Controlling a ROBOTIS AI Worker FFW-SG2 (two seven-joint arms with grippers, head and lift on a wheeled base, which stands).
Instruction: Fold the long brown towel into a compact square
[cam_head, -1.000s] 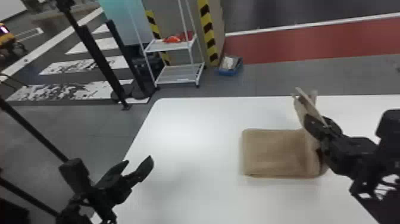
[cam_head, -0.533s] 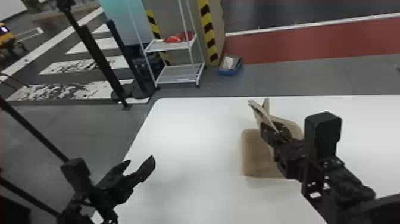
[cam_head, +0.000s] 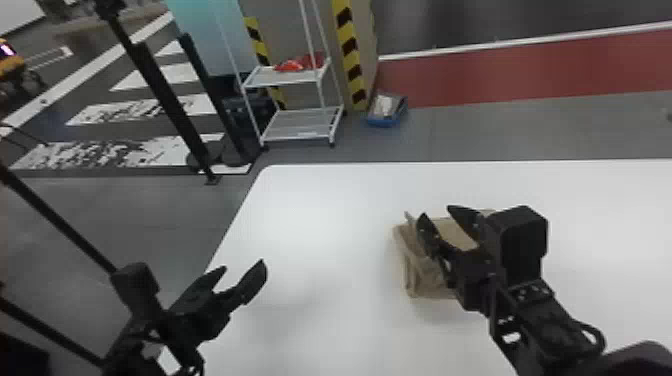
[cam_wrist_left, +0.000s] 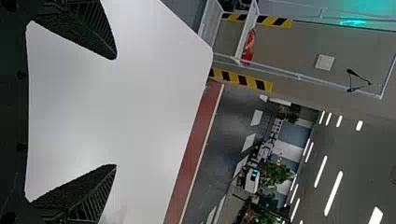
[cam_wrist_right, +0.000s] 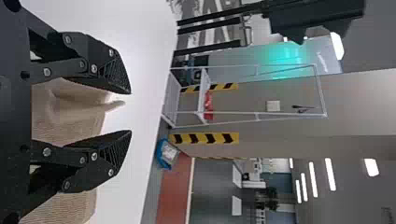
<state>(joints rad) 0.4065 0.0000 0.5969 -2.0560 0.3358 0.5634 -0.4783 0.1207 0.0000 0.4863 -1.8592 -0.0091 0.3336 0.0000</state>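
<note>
At our far left, our left gripper (cam_head: 241, 266) waits above the near left part of the smooth white rectangular tabletop (cam_head: 310, 220), its two black fingers spread with nothing between them. Farther off, past the tabletop and between our two grippers, stand one white metal rack (cam_head: 300, 127) with two shelves and, to its right, one shallow blue bin (cam_head: 386, 119) on the floor.

At our right, our right gripper (cam_head: 437, 212) hangs low over the folded brown cloth towel (cam_head: 425, 282). Its two black fingers are parted too, clenched on nothing that we can see; a raised towel edge (cam_wrist_right: 109, 106) stands up between them. The towel lies on the table beneath and around those fingers, bundled fairly small, its left end ridged and uneven. We cannot tell whether the fingers touch it.

We judge that the last fold is being laid and wants flattening. If we draw back with that edge between our fingers, a finger could catch it and peel the layer open. If we press from here, the standing edge may crease sideways, leaving a lopsided square. Springy layers could also lift by themselves once nothing weighs on them.

Our count: one towel, one tabletop, two grippers with four fingers in all, one rack, one bin.
</note>
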